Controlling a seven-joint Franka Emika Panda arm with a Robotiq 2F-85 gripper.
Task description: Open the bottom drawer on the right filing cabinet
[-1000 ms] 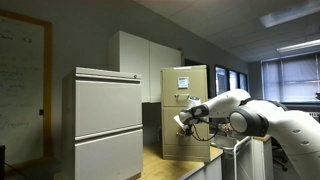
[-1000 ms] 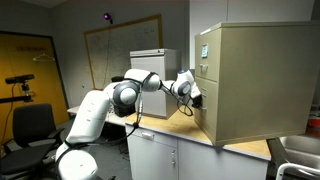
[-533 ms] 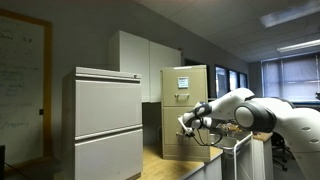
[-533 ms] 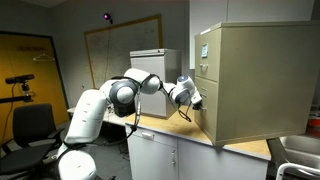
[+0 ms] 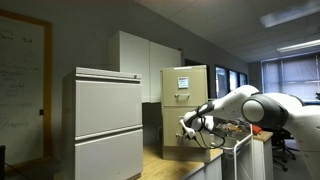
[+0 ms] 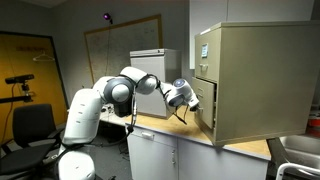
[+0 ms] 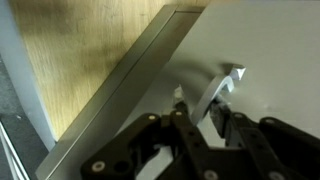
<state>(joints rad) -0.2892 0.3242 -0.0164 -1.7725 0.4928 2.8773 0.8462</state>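
Gripper (image 6: 186,100) closed on the small silver handle (image 7: 224,84), one finger either side of it in the wrist view. Now further left of the right filing cabinet (image 6: 260,80) than a second ago, drawn back with the arm. Bottom drawer (image 6: 204,104) carried along, seemingly proud of the cabinet face rather than flush. Opening therefore begun, judged well short of full travel. Drawer front immediately right of the fingertips, joined to them through the handle. Tan cabinet body beyond it. Upper drawer with white paper (image 6: 204,50) above, shut.
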